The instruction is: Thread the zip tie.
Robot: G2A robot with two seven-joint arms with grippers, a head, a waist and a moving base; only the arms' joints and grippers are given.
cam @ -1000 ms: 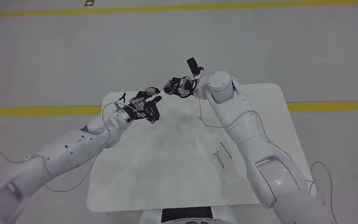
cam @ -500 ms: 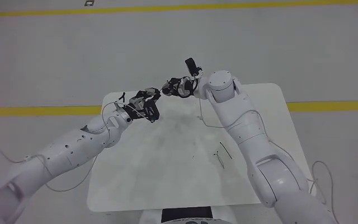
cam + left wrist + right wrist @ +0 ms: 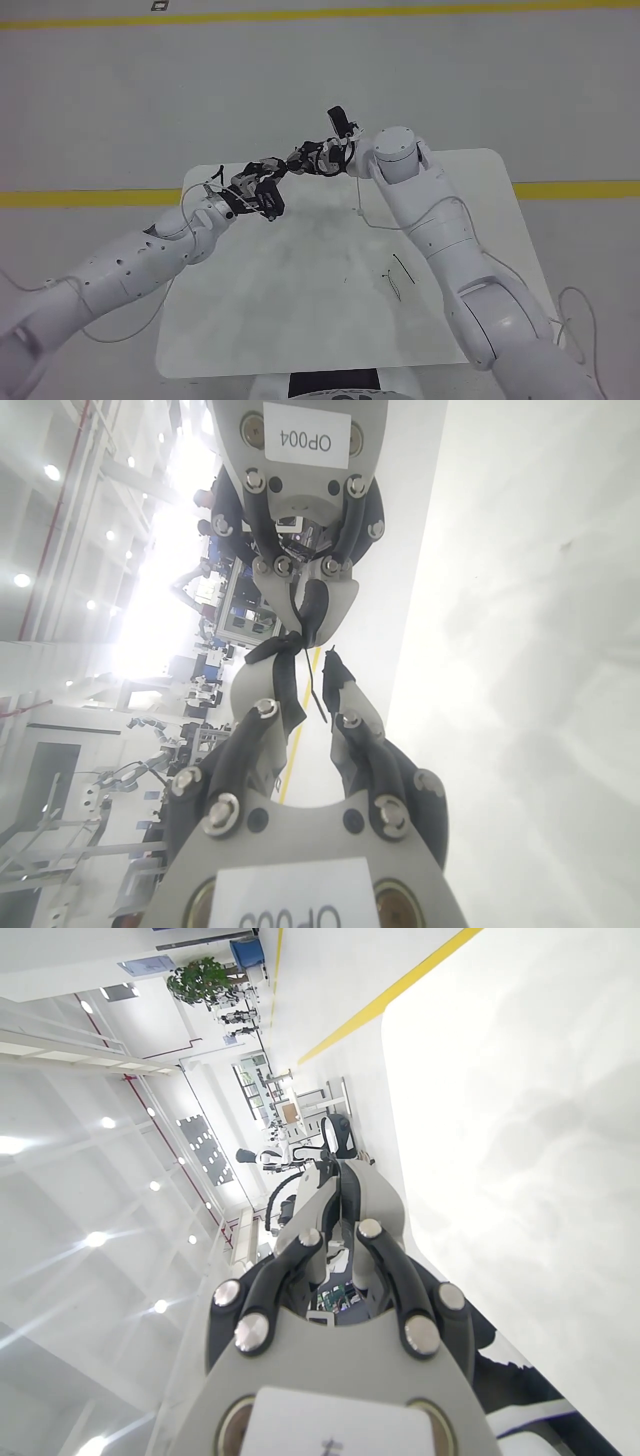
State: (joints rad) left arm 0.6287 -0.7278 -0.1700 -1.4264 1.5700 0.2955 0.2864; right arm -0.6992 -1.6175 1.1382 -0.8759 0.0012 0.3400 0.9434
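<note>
I have the right gripper (image 3: 312,620) clenched on the zip tie (image 3: 311,680). Its 2 fingertips are pinched together on one end of the thin black strap. In the top view this gripper (image 3: 308,157) sits over the far edge of the bench (image 3: 300,330), nearer the far left corner than the far right one.

The tie's long axis runs straight out of the right gripper's tips along the line joining the 2 grippers. Its free tip points toward the left wrist. The strap is nearly straight with a slight bend and hangs in the air, off the bench top.

My left gripper (image 3: 306,652) faces the right one tip to tip, and its fingers are spread apart. The tie's free end lies in the gap between them, and I see neither pad pressing on it. The black wrap on one left finger (image 3: 280,680) touches the right gripper's tips. From above, the left gripper (image 3: 262,190) is just beside the right one, on the near left side of it.

2 loose black strips (image 3: 398,275) lie flat toward the bench's right edge, well apart from both grippers.
</note>
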